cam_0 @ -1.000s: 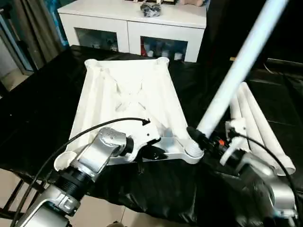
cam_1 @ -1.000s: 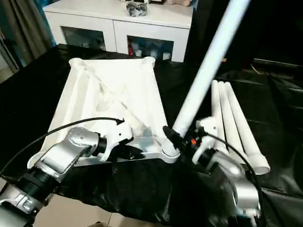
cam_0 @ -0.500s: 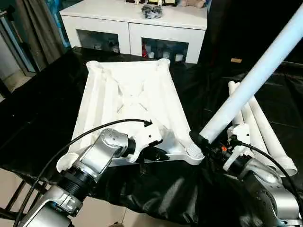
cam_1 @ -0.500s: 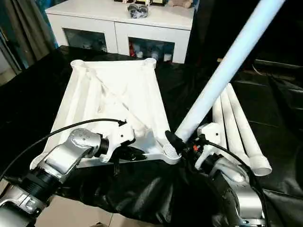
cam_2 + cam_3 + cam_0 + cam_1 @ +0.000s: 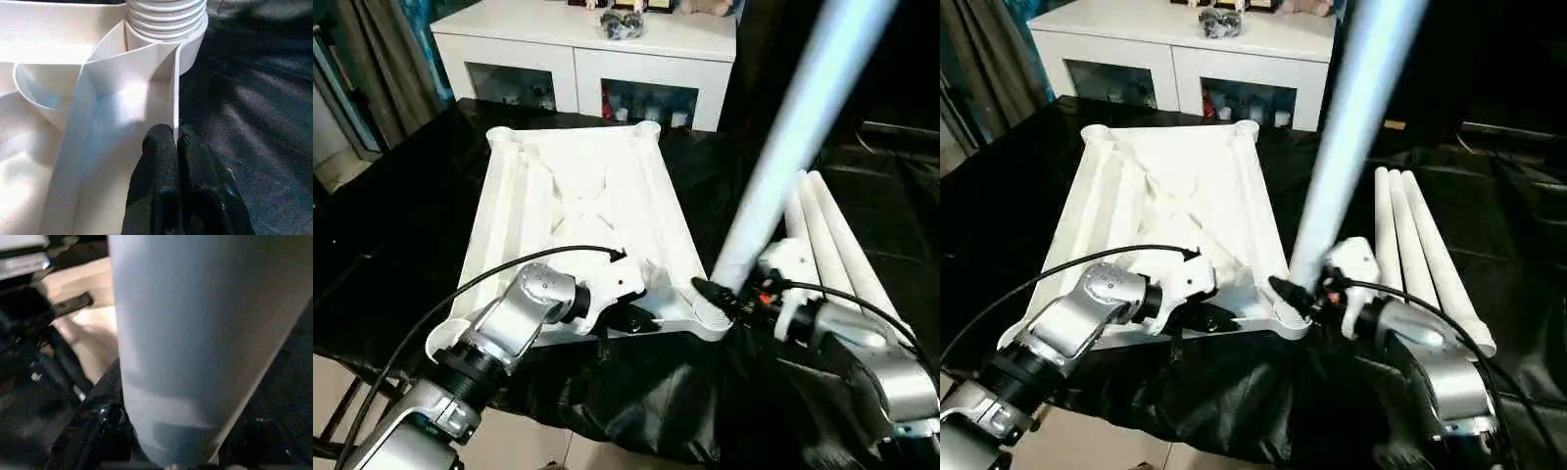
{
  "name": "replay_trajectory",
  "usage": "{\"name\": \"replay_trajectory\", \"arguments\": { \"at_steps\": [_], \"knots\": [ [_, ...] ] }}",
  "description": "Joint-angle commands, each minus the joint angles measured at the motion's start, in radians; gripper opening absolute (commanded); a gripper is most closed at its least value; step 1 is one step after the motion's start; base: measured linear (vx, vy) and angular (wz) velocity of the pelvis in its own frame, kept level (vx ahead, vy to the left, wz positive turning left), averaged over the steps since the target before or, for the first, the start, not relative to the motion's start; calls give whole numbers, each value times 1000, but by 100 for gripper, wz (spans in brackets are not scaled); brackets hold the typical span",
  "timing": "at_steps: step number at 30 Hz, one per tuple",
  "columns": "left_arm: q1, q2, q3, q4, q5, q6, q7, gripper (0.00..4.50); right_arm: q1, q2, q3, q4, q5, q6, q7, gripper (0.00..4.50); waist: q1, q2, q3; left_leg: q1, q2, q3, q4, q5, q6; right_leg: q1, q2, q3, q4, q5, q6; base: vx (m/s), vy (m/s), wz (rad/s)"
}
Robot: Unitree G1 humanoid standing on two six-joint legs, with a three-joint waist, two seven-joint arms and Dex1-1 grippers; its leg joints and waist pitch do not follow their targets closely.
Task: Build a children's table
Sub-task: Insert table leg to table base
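Note:
The white tabletop (image 5: 578, 206) lies underside up on a black-covered bench, ribs showing. My left gripper (image 5: 641, 318) is at its near edge, shut on the thin rim wall (image 5: 174, 98) just short of the ribbed corner socket (image 5: 166, 19). My right gripper (image 5: 729, 294) is shut on the lower end of a long white leg (image 5: 793, 127). The leg rises steeply up and to the right from above the near right corner socket (image 5: 710, 315). Its lower end is held above the socket, not in it.
Three more white legs (image 5: 832, 235) lie side by side on the black cloth to the right of the tabletop. A white cabinet with glass doors (image 5: 587, 49) stands behind the bench. The cloth hangs over the near edge (image 5: 636, 411).
The held leg has swung somewhat nearer upright but still leans to the right, its foot staying above the corner socket. The left gripper has kept its hold on the rim.

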Motion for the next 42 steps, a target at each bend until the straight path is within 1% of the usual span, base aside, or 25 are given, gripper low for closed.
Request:
{"name": "replay_trajectory", "arguments": {
  "at_steps": [1, 3, 6, 8, 9, 14, 15, 16, 18, 19, 21, 22, 24, 25, 27, 28, 29, 30, 31, 32, 34, 36, 37, 39, 42],
  "knots": [
    [-32, 2, 2, 25, 22, -15, 9, 0, 45, -2, 93, 35, -4, 65, 67, 190, -1, -12, -36, 7, 73, -35, -81, -282, 32, 22, -110, 68, -111, -440, -127, 0, 0, 0],
    [-41, -2, 6, 41, 20, -33, 1, 0, 47, -5, 95, 40, -8, 60, 76, 190, 2, -12, -37, 8, 72, -35, -81, -283, 33, 21, -112, 69, -114, -464, -119, 0, 0, 0],
    [-49, -5, 6, 52, 22, -43, -4, 0, 47, -6, 92, 54, -11, 49, 84, 190, 3, -11, -38, 7, 77, -36, -85, -274, 32, 22, -111, 68, -111, -429, -125, 0, 0, 0],
    [-52, -2, 6, 56, 21, -50, -12, 0, 47, 1, 81, 65, -2, 38, 90, 190, 2, -9, -38, 6, 77, -36, -86, -273, 32, 24, -112, 68, -109, -400, -138, 0, 0, 0],
    [-52, -1, 5, 57, 19, -58, -20, 0, 48, 3, 80, 66, 1, 36, 93, 190, 2, -7, -38, 6, 77, -37, -86, -280, 30, 24, -113, 68, -109, -402, -140, 0, 0, 0],
    [-58, -4, 2, 67, 13, -71, -41, 0, 45, 17, 72, 85, 1, 27, 86, 190, 2, -10, -37, 7, 77, -37, -87, -291, 26, 24, -114, 69, -111, -421, -138, 0, 0, 0],
    [-60, -4, 2, 72, 14, -72, -41, 0, 42, 24, 68, 91, 2, 26, 74, 190, 1, -5, -37, 7, 77, -38, -88, -298, 23, 23, -114, 68, -113, -424, -139, 0, 0, 0],
    [-63, -7, 5, 75, 14, -68, -36, 0, 38, 36, 58, 100, 2, 24, 55, 190, 1, -4, -37, 6, 77, -38, -89, -301, 23, 22, -114, 68, -113, -425, -139, 0, 0, 0],
    [-74, -26, 22, 84, 11, -42, -5, 0, 9, 86, 8, 159, -21, 3, -59, 190, -1, -4, -34, 10, 76, -38, -90, -321, 14, 18, -114, 67, -117, -454, -138, 0, 0, 0],
    [-80, -43, 37, 83, 7, -14, 25, 0, -12, 119, -26, 201, -37, -10, -140, 190, -8, -3, -31, 15, 74, -42, -90, -365, -5, 13, -116, 62, -123, -524, -126, 0, 0, 0],
    [-83, -53, 43, 79, 11, 4, 49, 0, -21, 135, -43, 216, -39, -10, -176, 190, -10, -5, -30, 13, 73, -45, -91, -376, -9, 15, -117, 60, -124, -545, -118, 0, 0, 0],
    [-88, -78, 56, 69, 15, 43, 101, 0, -37, 161, -66, 244, -51, -11, -247, 190, -15, -5, -30, 14, 75, -48, -93, -390, -16, 15, -119, 58, -128, -570, -101, 0, 0, 0],
    [-94, -120, 75, 53, 22, 102, 180, 0, -62, 199, -92, 281, -69, -13, -345, 190, -24, -1, -28, 14, 75, -51, -95, -411, -27, 11, -116, 54, -130, -576, -98, 0, 0, 0],
    [-94, -122, 76, 52, 23, 104, 184, 0, -63, 201, -93, 282, -69, -12, -349, 190, -28, -5, -29, 12, 74, -52, -95, -417, -29, 14, -117, 54, -129, -574, -96, 0, 0, 0],
    [-95, -166, 88, 34, 33, 164, 254, 0, -93, 235, -104, 323, -88, -14, -427, 190, -36, -4, -30, 6, 76, -55, -99, -411, -28, 18, -118, 55, -127, -538, -99, 0, 0, 0],
    [-93, -190, 89, 26, 38, 188, 284, 0, -109, 251, -105, 344, -96, -17, -456, 190, -43, -5, -33, -6, 77, -59, -104, -393, -26, 29, -116, 52, -121, -494, -104, 0, 0, 0],
    [-93, -209, 88, 23, 45, 208, 308, 0, -124, 266, -105, 360, -100, -21, -471, 190, -44, -2, -35, -6, 78, -60, -106, -387, -27, 31, -116, 52, -118, -462, -111, 9, 38, -19],
    [-92, -231, 80, 26, 64, 227, 344, 0, -139, 284, -100, 371, -105, -24, -481, 190, -51, -7, -37, -9, 78, -58, -105, -370, -23, 31, -114, 54, -113, -402, -129, 0, 0, 0],
    [-92, -241, 70, 34, 80, 229, 362, 0, -144, 293, -86, 365, -113, -26, -471, 190, -52, -9, -36, -4, 76, -53, -101, -357, -14, 25, -115, 58, -116, -381, -145, 0, 0, 0],
    [-91, -247, 60, 39, 94, 225, 374, 0, -145, 299, -71, 354, -119, -27, -458, 190, -52, -11, -36, -1, 74, -49, -97, -348, -8, 23, -117, 60, -119, -374, -152, 0, 0, 0],
    [-90, -246, 51, 44, 104, 209, 377, 0, -140, 298, -56, 336, -121, -26, -436, 190, -47, -15, -37, -3, 72, -41, -92, -286, 24, 27, -117, 66, -116, -331, -168, 0, 0, 0],
    [-78, -216, 35, 35, 112, 160, 355, 0, -112, 276, -31, 288, -101, -26, -368, 190, -41, -18, -36, 3, 72, -37, -90, -277, 39, 24, -115, 67, -119, -336, -167, 0, 0, 0],
    [-73, -203, 30, 29, 113, 139, 343, 0, -102, 266, -25, 272, -93, -22, -347, 190, -39, -21, -37, 3, 73, -36, -91, -270, 44, 27, -115, 68, -116, -335, -165, 0, 0, 0],
    [-65, -186, 27, 20, 112, 124, 327, 0, -90, 251, -22, 252, -82, -20, -321, 190, -37, -21, -37, -1, 75, -36, -92, -252, 49, 28, -114, 67, -114, -328, -165, 0, 0, 0],
    [-53, -163, 31, 7, 111, 100, 303, 0, -72, 226, -25, 227, -64, -15, -277, 190, -31, -24, -39, -2, 76, -33, -91, -216, 57, 31, -114, 67, -113, -318, -164, 0, 0, 0]
  ]
}}
